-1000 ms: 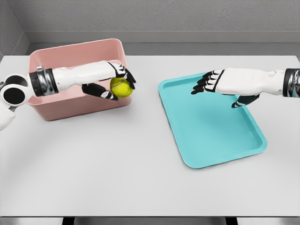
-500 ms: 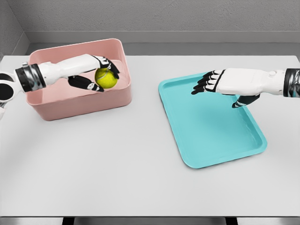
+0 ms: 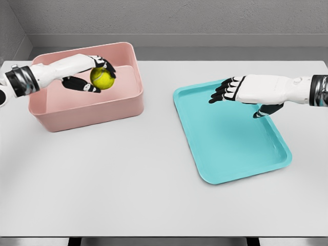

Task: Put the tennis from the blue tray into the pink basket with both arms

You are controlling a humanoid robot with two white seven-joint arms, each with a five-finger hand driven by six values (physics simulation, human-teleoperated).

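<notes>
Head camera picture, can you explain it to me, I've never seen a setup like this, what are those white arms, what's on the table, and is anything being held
This is a simulator's render, seen from a camera on a humanoid robot's head, looking down at a white table. The two white arms are the robot's own, each ending in a five-finger hand. The left hand comes in from the picture's left and grips a yellow-green tennis ball over the inside of the pink basket. The ball is not yet released. The right hand comes in from the right and hovers, fingers spread and holding nothing, over the far part of the blue tray, which has nothing lying in it.
</notes>
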